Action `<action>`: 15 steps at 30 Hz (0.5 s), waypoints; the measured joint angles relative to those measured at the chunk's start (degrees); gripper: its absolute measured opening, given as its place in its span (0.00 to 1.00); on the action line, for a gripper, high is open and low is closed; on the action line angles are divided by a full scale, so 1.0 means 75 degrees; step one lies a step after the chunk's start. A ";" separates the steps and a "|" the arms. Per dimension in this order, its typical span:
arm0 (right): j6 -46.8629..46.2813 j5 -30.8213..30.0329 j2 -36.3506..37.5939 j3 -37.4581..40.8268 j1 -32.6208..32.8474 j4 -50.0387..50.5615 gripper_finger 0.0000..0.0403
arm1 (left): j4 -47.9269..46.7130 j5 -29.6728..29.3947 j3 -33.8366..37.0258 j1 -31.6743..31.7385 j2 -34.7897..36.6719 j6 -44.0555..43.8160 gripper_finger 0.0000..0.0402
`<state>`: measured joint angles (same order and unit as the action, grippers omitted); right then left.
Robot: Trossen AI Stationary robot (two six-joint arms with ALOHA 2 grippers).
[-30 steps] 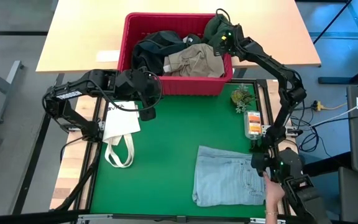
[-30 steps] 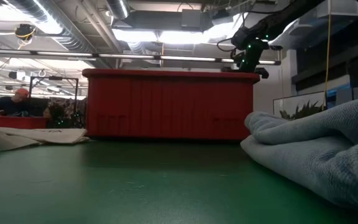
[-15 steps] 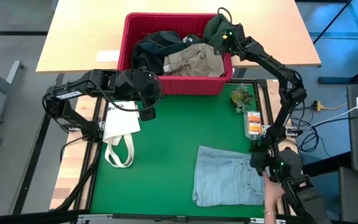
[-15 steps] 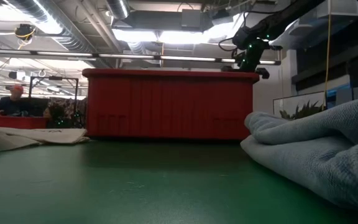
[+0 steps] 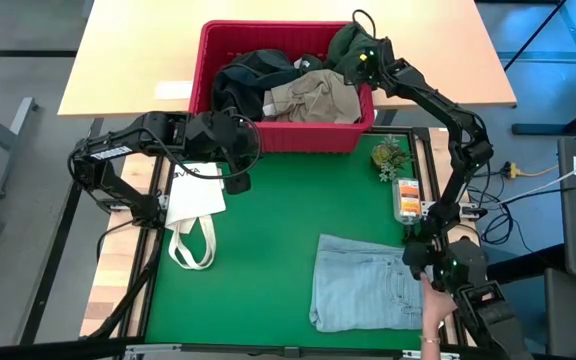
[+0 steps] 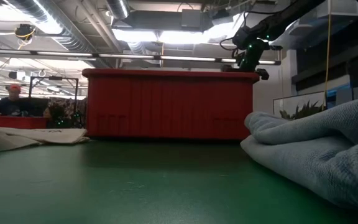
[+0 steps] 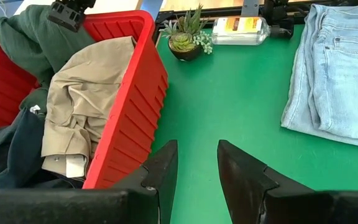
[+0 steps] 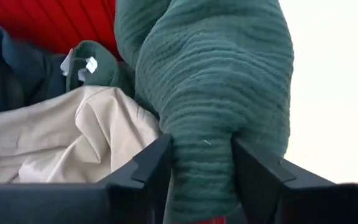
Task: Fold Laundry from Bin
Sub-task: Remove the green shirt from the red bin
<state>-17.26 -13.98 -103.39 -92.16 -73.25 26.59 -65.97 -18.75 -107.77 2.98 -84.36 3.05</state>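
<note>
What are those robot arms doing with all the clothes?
They are folding laundry. The right claw is pinching a dark green garment at the far right corner of the red bin. The left claw waits open over the green table, beside the bin. Blue jeans already lie folded there. A beige piece and dark pieces remain inside.

One bin [image 5: 286, 135]; four garments; one tote [image 5: 194, 197]; plant [image 5: 389, 156]; bottle [image 5: 407, 197].

Lab: exposed ceiling ducts [image 6: 55, 28]
</note>
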 joint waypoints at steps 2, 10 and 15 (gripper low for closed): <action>-0.0133 -0.0080 -0.0002 0.0000 0.0003 -0.0089 0.38 | 0.0002 -0.0002 0.0000 0.0000 0.0000 0.0000 0.27; -0.0323 0.0026 -0.0003 -0.0015 0.0032 -0.0622 0.37 | 0.0002 -0.0002 0.0000 0.0000 0.0000 0.0000 0.27; -0.0326 0.0275 -0.0003 -0.0015 0.0040 -0.0740 0.37 | 0.0002 -0.0002 0.0003 0.0000 0.0000 0.0006 0.27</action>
<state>-19.70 -11.92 -103.42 -92.27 -72.95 21.04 -65.95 -18.76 -107.74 2.98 -84.36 3.10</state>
